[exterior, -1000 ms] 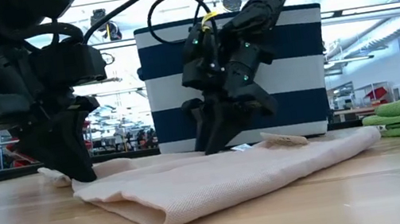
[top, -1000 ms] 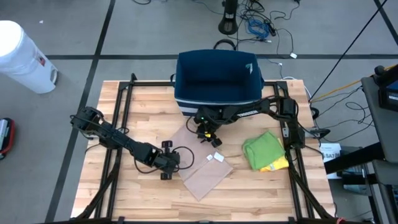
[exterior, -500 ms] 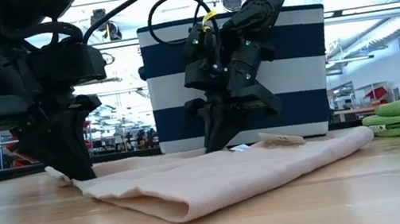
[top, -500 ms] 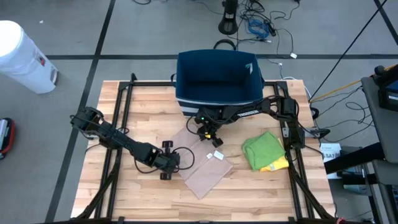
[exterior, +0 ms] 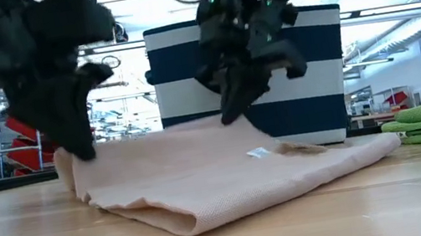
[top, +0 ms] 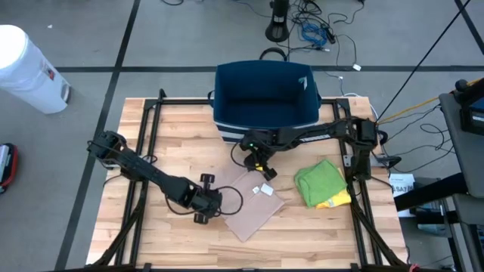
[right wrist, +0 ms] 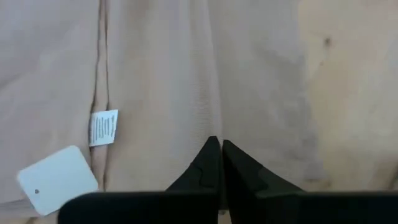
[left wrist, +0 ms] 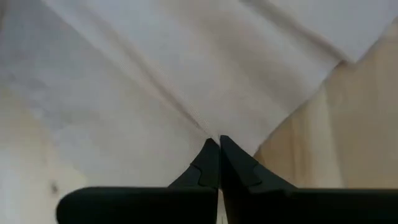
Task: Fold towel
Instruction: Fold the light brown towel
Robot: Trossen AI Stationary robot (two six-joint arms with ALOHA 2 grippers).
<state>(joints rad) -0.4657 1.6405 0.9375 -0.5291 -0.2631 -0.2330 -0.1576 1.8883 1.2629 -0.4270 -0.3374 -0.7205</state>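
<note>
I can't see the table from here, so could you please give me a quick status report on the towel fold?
Left gripper and right gripper both shut on beige towel, far edge lifted. Striped bin close behind; green cloths off to the side.

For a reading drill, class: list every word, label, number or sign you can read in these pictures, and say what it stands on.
Right robot arm: TROSSEN.
Care label sewn on the beige towel: printed lines, too small to read.
White tag on the towel: blank on the side shown.
White bin: a small red mark, too blurred to read.

Striped navy bag (top: 265, 100), green cloth (top: 321, 183), white bin (top: 29, 69)
</note>
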